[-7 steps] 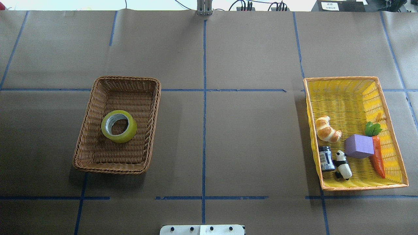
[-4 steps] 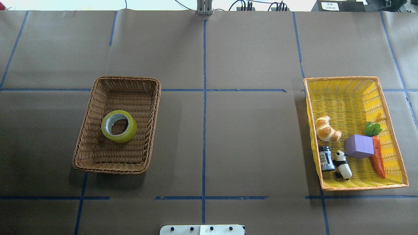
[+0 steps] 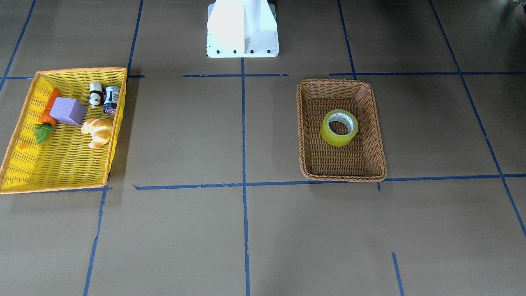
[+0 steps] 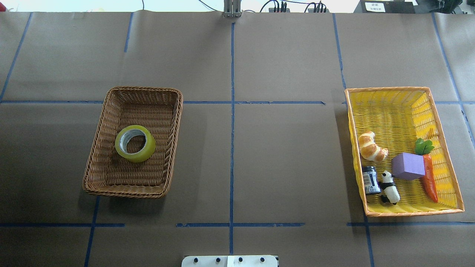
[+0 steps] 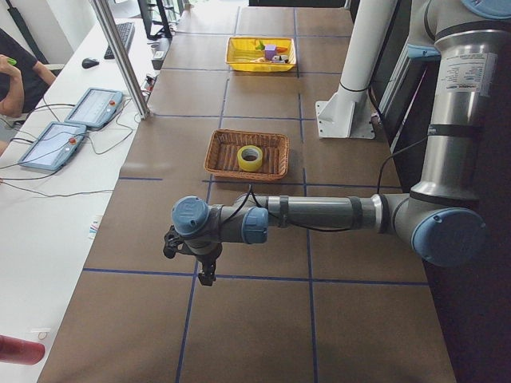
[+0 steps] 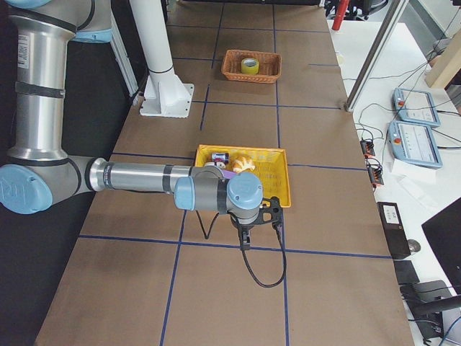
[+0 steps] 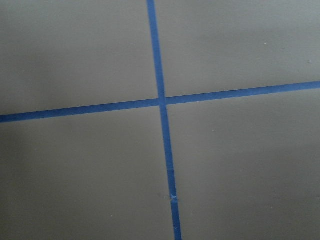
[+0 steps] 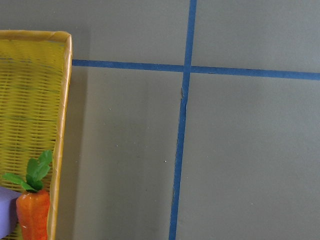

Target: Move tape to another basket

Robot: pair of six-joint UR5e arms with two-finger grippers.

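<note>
Grey left arm (image 5: pixel 319 214) stretches level, left gripper (image 5: pixel 206 275) pointing down.

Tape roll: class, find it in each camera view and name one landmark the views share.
Front-facing: tape roll right of centre, lying flat in the brown wicker basket.
Overhead: tape roll left of centre.
Exterior left: tape roll upper middle.
Exterior right: tape roll top centre.
Left wrist: absent.
Right wrist: absent.
Shared landmark: the brown wicker basket holding it.
</note>
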